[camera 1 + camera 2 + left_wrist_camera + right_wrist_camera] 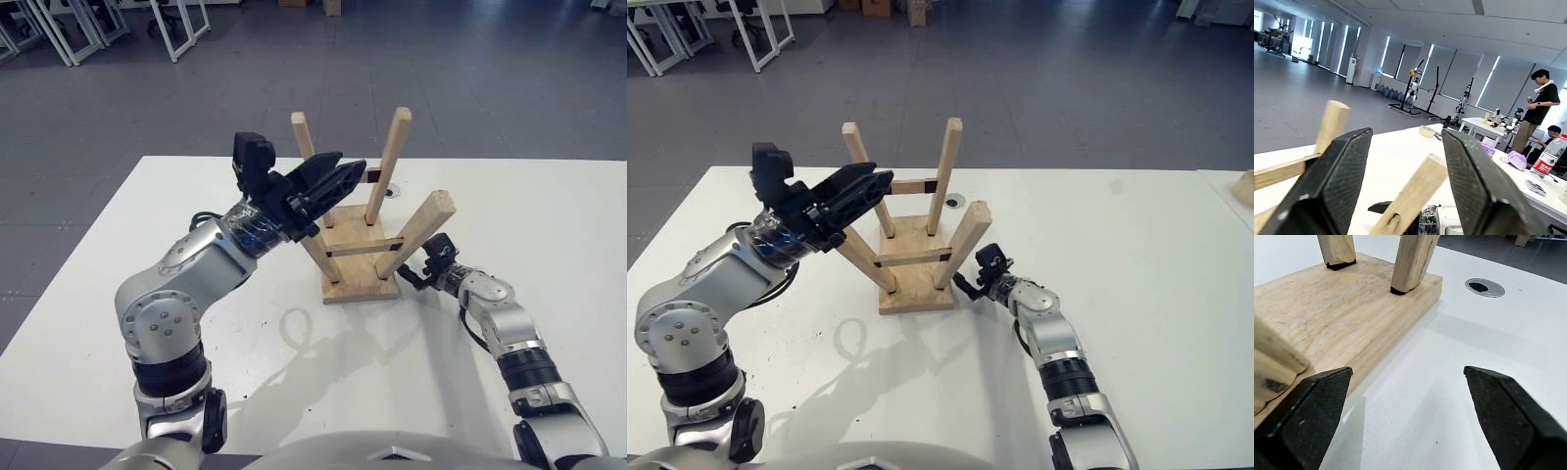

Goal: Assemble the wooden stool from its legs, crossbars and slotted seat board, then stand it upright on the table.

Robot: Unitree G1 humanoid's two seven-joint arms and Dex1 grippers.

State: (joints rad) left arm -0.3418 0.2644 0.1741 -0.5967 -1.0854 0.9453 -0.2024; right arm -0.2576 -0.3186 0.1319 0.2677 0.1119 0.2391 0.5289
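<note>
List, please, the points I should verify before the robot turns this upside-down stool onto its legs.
1. Four legs set in the seat board: ok.
2. Crossbars fitted between legs: ok, two are seen.
3. Standing upright: not ok; the board lies flat on the table with the legs pointing up.
4. Left tool has a hold: not ok; it is open by the leg tops and grips nothing.
5. Right tool has a hold: not ok; it is open, low beside the board's edge.
6. Joints tight enough for turning: cannot tell.
</note>
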